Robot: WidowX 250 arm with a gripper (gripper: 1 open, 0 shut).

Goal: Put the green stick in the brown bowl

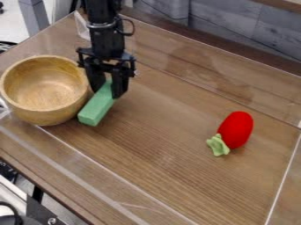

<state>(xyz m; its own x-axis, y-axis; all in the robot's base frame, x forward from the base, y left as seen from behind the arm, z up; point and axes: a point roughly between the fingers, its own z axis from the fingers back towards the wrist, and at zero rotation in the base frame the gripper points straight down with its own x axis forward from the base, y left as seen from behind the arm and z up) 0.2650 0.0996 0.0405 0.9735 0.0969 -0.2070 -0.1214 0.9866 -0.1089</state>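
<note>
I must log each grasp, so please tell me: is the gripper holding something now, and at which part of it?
The gripper straddles the upper end of the green stick, whose lower end rests on the table. Whether the fingers actually clamp it cannot be told.
</note>
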